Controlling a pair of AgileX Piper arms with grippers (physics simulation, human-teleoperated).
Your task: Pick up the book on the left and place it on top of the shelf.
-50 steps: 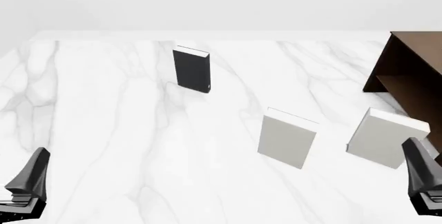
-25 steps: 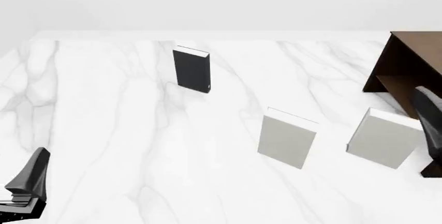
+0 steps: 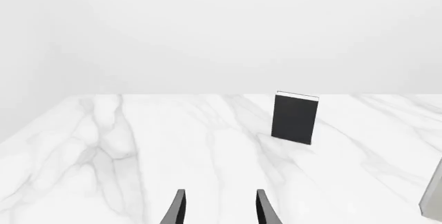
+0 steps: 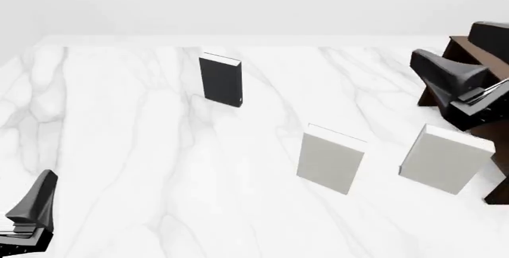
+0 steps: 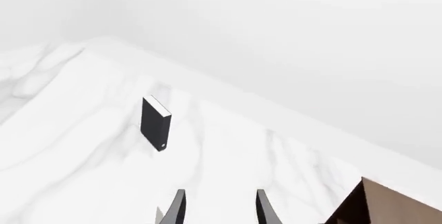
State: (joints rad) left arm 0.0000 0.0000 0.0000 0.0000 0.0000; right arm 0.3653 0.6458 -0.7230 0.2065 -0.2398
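Dark charcoal hardcover book (image 4: 220,80) stands upright on the white marble counter (image 4: 143,168), well ahead of your right tool (image 5: 218,208), whose fingers are spread and empty. Square up to its covers first. Left tool (image 3: 218,209) idles, spread, also far off.

front view high over table (image 4: 119,168); wrist views low, sharing upright book (image 3: 295,118)
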